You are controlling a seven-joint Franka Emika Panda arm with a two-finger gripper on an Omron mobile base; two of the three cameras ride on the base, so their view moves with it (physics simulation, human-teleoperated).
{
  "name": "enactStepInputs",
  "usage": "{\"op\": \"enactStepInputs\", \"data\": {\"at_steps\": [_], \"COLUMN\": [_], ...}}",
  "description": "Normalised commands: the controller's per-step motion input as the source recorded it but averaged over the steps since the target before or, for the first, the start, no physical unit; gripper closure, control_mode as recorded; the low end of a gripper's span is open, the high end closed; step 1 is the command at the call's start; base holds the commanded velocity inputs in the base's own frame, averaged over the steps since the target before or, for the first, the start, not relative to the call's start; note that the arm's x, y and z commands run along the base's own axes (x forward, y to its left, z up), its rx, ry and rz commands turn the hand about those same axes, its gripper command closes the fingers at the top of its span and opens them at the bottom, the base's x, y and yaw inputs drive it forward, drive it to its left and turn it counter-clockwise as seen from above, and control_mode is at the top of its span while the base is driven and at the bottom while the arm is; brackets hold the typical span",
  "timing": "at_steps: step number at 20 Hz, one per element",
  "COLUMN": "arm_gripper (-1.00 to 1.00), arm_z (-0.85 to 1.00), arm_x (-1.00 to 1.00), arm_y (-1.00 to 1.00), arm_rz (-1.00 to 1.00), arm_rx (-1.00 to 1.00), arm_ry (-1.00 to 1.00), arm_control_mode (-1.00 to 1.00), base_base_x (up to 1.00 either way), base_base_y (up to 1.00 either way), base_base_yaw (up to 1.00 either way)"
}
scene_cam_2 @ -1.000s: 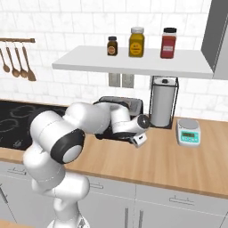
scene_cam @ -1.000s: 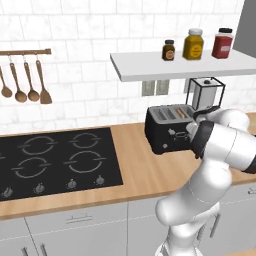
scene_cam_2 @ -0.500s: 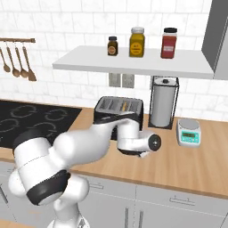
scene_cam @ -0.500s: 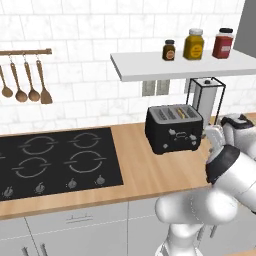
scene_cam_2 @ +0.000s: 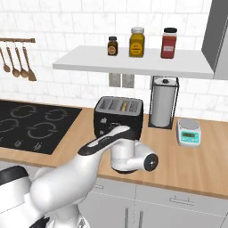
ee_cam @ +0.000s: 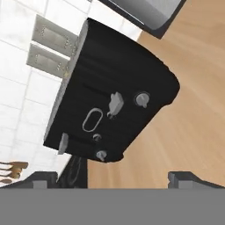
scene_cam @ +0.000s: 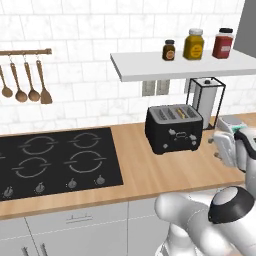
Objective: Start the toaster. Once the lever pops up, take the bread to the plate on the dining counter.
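Left base view: toaster (scene_cam: pixel 174 128) sits center-right of frame on the wood counter (scene_cam: pixel 150 170), back near the tiled wall, under the white shelf (scene_cam: pixel 185 64). Hob (scene_cam: pixel 55 161) fills the left half. I see open wood between the hob's right edge and the toaster, and a clear strip in front of the toaster down to the counter's front edge. Right of the toaster it's tighter: paper towel holder (scene_cam: pixel 207 100) just behind-right, the arm's white links crowd the right edge. Bread (scene_cam: pixel 183 114) shows as a thin golden sliver in the third slot from the left, down inside, barely above the top.

Right base view: toaster (scene_cam_2: pixel 118 116) at frame center, its lower front hidden behind the arm's wrist. Towel holder (scene_cam_2: pixel 163 107) just to its right, small scale (scene_cam_2: pixel 189 132) further right w/ bare counter around it. Bread (scene_cam_2: pixel 126 106) again a thin tan strip in the slot. Shelf w/ three jars (scene_cam_2: pixel 137 42) overhangs the toaster, so limited headroom above the slots.

Hand view: cam rolled, toaster (ee_cam: pixel 115 105) tilted across upper center, black front w/ silver knobs, an oval ring and a small lever tab; wall sockets (ee_cam: pixel 50 52) upper left. Gripper (ee_cam: pixel 112 178) spread wide, fingertips (ee_cam: pixel 186 178) at the bottom corners, nothing between them, well apart from the toaster. Wood counter (ee_cam: pixel 193 114) bare on the right.
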Motion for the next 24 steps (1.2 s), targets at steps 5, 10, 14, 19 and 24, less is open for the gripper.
{"op": "enactStepInputs", "data": {"at_steps": [5, 10, 14, 19, 24], "arm_gripper": [-1.00, -1.00, -1.00, -1.00, -1.00], "arm_z": [1.00, 0.80, 0.07, 0.04, 0.52], "arm_x": [-0.01, 0.04, 0.05, 0.14, 0.08], "arm_y": [0.00, 0.00, 0.06, 0.05, 0.00], "arm_rz": [0.00, 0.00, 0.12, 0.21, 0.19], "arm_rx": [0.00, -0.04, -0.33, -0.46, -0.36], "arm_ry": [-0.01, 0.00, 0.02, 0.02, 0.00], "arm_control_mode": [-1.00, -1.00, -1.00, -1.00, -1.00], "base_base_x": [0.00, 0.00, 0.00, 0.00, 0.00], "base_base_y": [0.00, 0.00, 0.00, 0.00, 0.00], "base_base_yaw": [0.00, 0.00, 0.00, 0.00, 0.00]}}
